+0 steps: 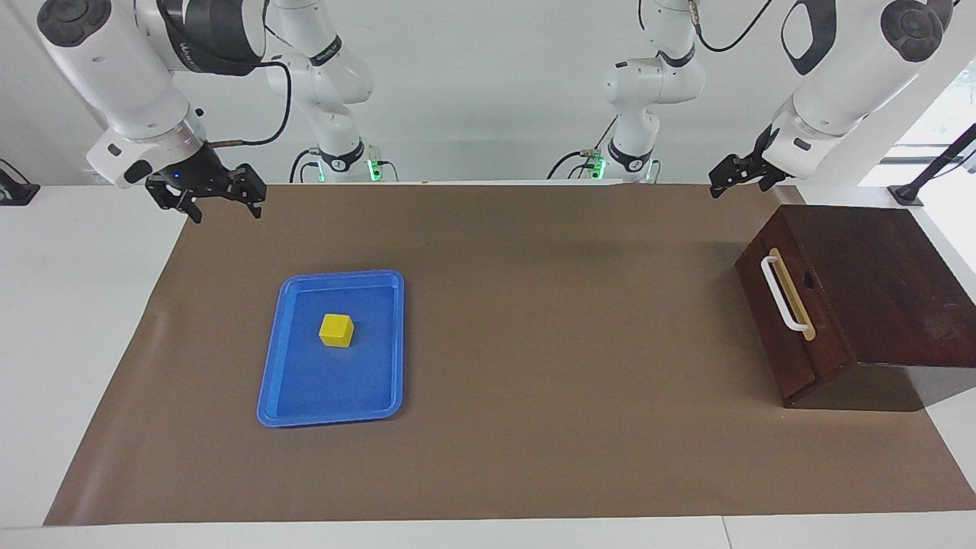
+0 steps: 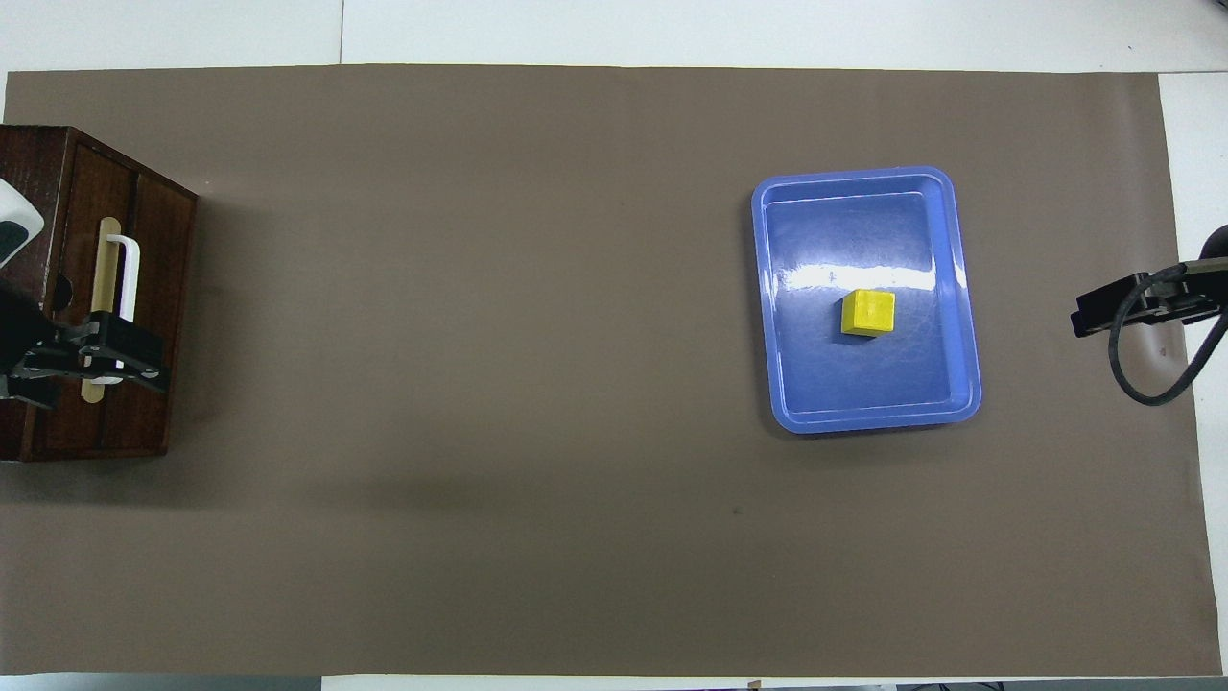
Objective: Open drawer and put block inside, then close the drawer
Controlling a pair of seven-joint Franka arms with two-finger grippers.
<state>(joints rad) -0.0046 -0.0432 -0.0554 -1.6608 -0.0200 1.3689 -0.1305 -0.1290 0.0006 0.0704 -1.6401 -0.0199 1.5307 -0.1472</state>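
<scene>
The drawer point(image 1: 781, 335) is closed in its dark wooden box point(image 1: 877, 282) at the left arm's end of the table, its white bar handle point(image 1: 779, 293) facing the table's middle. The same handle point(image 2: 128, 278) shows in the overhead view. The yellow block point(image 1: 336, 330) sits in a blue tray point(image 1: 267, 396) toward the right arm's end, also visible as block point(image 2: 868, 313) in tray point(image 2: 767, 288). My left gripper point(image 1: 736, 183) hangs open in the air near the box, touching nothing; from overhead, the left gripper point(image 2: 115, 360) overlaps the handle's end. My right gripper point(image 1: 227, 213) hangs open and empty over the mat's edge, well apart from the tray.
A brown mat point(image 1: 549, 343) covers most of the white table. The wide stretch of mat between tray and box holds nothing. A black cable point(image 2: 1151, 374) loops beside the right gripper point(image 2: 1089, 312).
</scene>
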